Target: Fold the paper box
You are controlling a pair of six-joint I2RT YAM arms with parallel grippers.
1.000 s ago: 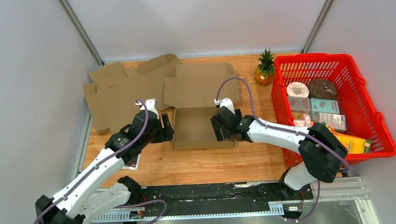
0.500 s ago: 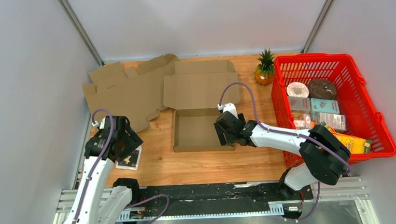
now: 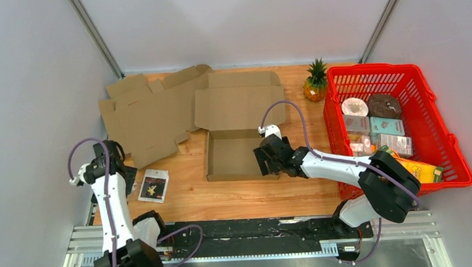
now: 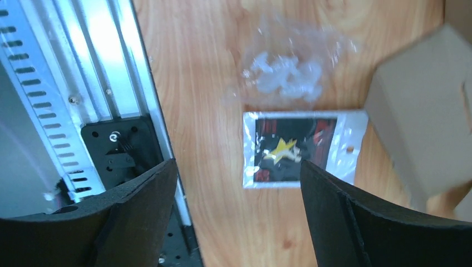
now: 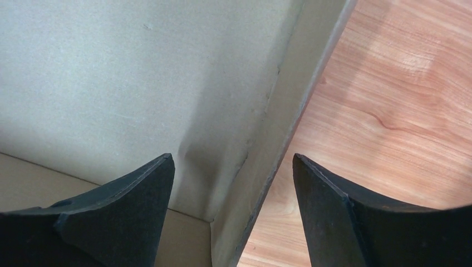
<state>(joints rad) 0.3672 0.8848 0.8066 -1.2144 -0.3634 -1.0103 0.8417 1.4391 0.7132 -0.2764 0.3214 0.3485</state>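
Observation:
The brown paper box (image 3: pixel 238 152) sits mid-table with its walls standing and its lid (image 3: pixel 237 99) lying flat behind it. My right gripper (image 3: pixel 266 159) is open at the box's right side. In the right wrist view its jaws (image 5: pixel 232 167) straddle the box's wall (image 5: pixel 278 144), one finger inside and one over the wood, neither pressing on it. My left gripper (image 3: pixel 117 167) is far off at the table's left edge. It is open and empty (image 4: pixel 236 183), above bare wood beside the rail.
A flat unfolded cardboard sheet (image 3: pixel 146 114) lies at the back left. Near the left gripper lie a small star-printed packet (image 4: pixel 303 149) and crumpled clear plastic (image 4: pixel 284 72). A red basket (image 3: pixel 403 74) of goods and a pineapple (image 3: pixel 316 82) stand on the right.
My left arm has pulled away from the box's left wall to the table's far left edge, and its jaws have widened. The right gripper has stayed at the right wall.

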